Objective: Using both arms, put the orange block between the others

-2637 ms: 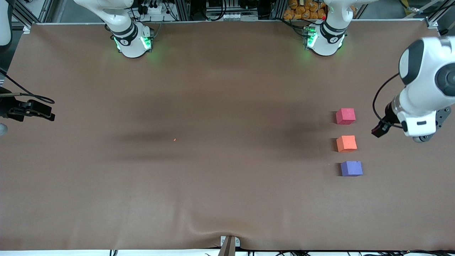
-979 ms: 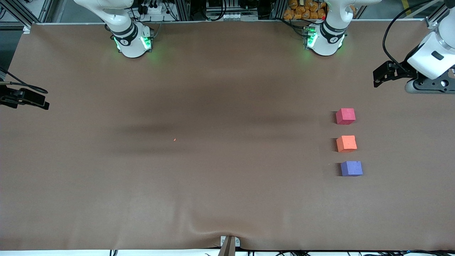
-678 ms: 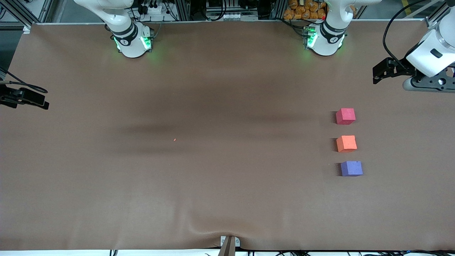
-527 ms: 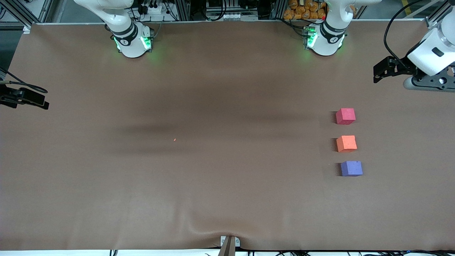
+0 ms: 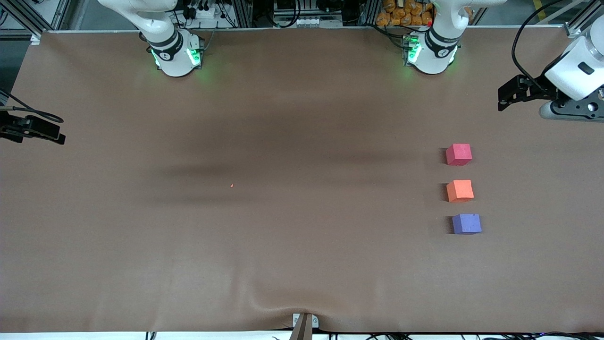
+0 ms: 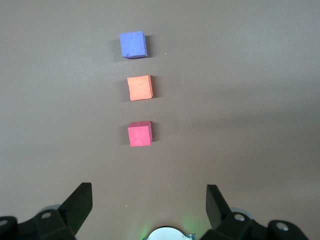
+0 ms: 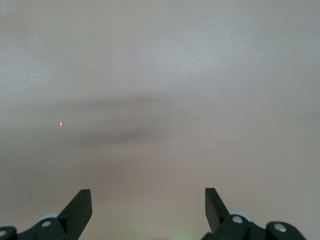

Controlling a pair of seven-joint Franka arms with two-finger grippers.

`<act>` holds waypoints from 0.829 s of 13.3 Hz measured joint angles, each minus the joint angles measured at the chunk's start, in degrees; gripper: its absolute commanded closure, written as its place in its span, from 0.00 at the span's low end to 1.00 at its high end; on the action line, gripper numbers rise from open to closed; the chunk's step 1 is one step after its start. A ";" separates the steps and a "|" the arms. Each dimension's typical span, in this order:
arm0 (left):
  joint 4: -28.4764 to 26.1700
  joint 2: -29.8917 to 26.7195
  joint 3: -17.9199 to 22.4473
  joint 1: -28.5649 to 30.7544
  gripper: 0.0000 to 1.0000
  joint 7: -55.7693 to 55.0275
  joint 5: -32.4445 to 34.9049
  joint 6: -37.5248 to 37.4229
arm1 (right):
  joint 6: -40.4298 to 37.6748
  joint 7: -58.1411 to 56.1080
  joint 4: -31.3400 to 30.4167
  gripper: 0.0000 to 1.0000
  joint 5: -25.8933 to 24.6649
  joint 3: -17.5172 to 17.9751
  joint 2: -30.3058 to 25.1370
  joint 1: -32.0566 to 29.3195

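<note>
Three cubes are sitting in a column at the right of the front frame, each apart from the next. Going from the camera outward, the purple cube [image 5: 466, 224] is lying lowest in the frame, the orange block [image 5: 460, 191] is resting above it, between the other two, and the pinkish-red cube [image 5: 458, 154] is sitting highest. A single tiny orange speck [image 5: 231, 185] is lying near the middle of the brown table [image 5: 283, 245].

Two arms are showing, their green-lit bases standing along the top edge. The left gripper [image 5: 503, 101] is hanging at the upper right of the frame, over the table toward the left arm's end, released and empty. The right gripper [image 5: 47, 134] is waiting at the left edge, also spread wide and holding nothing.

The left wrist view is showing all three cubes in line and its own fingers [image 6: 80, 202] standing wide apart, which the front view is not making plain. The right wrist view is showing only bare cloth, the speck and its own parted fingers [image 7: 80, 207].

Compared with the earliest front frame, the left gripper has risen from beside the cubes toward the upper right corner; the cubes have not moved.
</note>
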 measured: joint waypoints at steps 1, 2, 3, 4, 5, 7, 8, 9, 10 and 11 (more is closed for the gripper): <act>0.00 0.06 0.00 -0.07 0.00 0.00 0.00 0.00 | -0.04 0.00 0.02 0.00 0.00 -0.06 0.00 0.00; 0.00 0.08 -0.01 -0.20 0.00 -0.15 0.00 0.00 | -0.13 0.00 0.07 0.00 -0.01 -0.11 0.00 0.00; 0.00 0.09 -0.03 -0.37 0.00 -0.72 0.00 0.00 | -0.38 0.00 0.20 0.00 -0.04 -0.17 0.00 0.00; 0.00 0.09 -0.05 -0.51 0.00 -1.51 0.00 0.00 | -0.84 0.00 0.54 0.00 -0.05 -0.25 -0.02 0.00; 0.00 0.11 -0.05 -0.59 0.00 -2.03 0.00 0.00 | -1.33 0.00 1.00 0.00 -0.06 -0.32 -0.03 0.00; 0.00 0.14 -0.01 -0.57 0.00 -2.22 0.00 0.00 | -1.65 0.00 1.54 0.00 -0.06 -0.34 -0.04 0.00; 0.00 0.15 0.02 -0.54 0.00 -2.22 0.00 0.00 | -1.67 0.00 1.58 0.00 -0.06 -0.30 -0.04 0.00; 0.00 0.15 0.04 -0.53 0.00 -2.22 0.00 0.00 | -1.68 0.00 1.58 0.00 -0.06 -0.26 -0.04 0.00; 0.00 0.15 0.05 -0.53 0.00 -2.22 0.00 0.00 | -1.68 0.00 1.58 0.00 -0.06 -0.22 -0.04 0.00; 0.00 0.16 0.06 -0.52 0.00 -2.22 0.00 0.00 | -1.69 0.00 1.58 0.00 -0.06 -0.21 -0.04 0.00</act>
